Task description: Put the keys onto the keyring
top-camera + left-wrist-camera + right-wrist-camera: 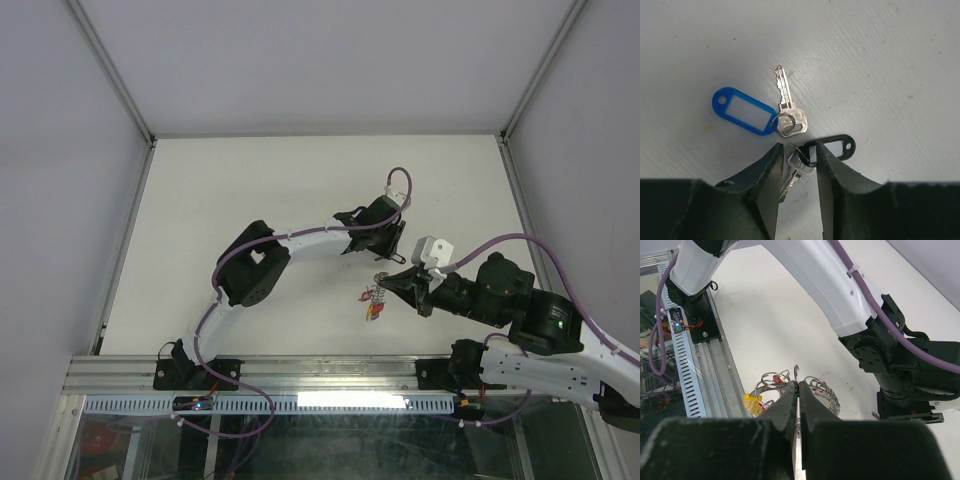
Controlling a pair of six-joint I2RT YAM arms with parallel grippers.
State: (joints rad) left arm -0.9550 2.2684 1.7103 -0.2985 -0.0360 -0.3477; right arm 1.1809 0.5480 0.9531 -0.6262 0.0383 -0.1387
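The right gripper point(798, 385), dark and large at the bottom centre of its wrist view, was pressed together on the silvery ribbed metal keyring point(822, 390), probably to keep it steady for threading. A yellow oval tag point(752, 401) showed at the ring's lower left. In the left wrist view, the left gripper point(799, 150) stood spread around a small silver key point(794, 172) with a black plastic tag point(836, 148), seemingly to take it next. Above it in the frame, a second silver key point(785, 97) with a blue plastic tag point(742, 111) lay flat on the white table point(890, 60).
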